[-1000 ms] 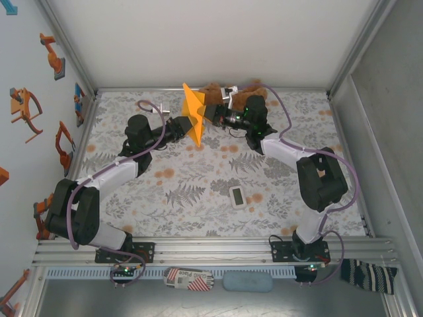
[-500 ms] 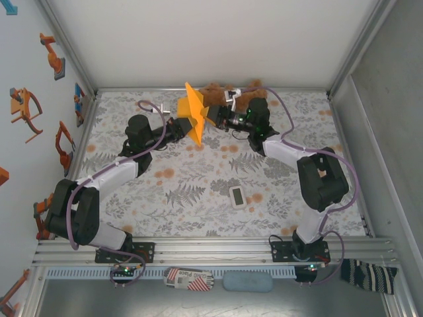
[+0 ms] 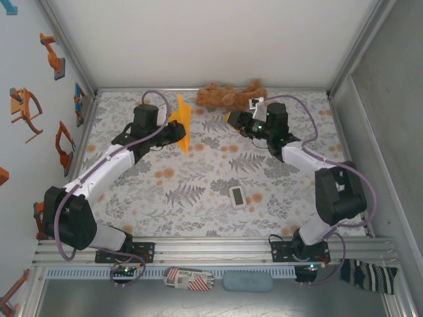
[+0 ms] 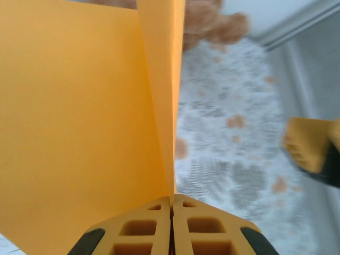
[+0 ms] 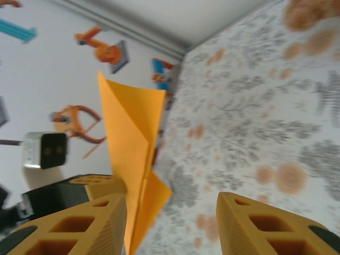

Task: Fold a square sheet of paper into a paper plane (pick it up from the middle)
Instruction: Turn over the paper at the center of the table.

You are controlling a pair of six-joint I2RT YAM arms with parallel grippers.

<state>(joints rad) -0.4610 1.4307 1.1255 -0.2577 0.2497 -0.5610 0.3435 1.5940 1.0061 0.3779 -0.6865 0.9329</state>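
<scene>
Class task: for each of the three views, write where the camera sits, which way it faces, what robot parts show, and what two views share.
Top external: above and behind the robot, looking down on the table; left gripper and right gripper show.
Left wrist: on the left arm, looking along its shut fingers at the orange paper they pinch.
Right wrist: on the right arm, facing the left wall past its open fingers.
Shared: both wrist views show the orange paper.

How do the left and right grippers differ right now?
Left gripper is shut on the paper; right gripper is open, holding nothing. Left gripper pinches the paper at its crease; right gripper stands apart from the paper, facing it. Both are yellow at the tips.
</scene>
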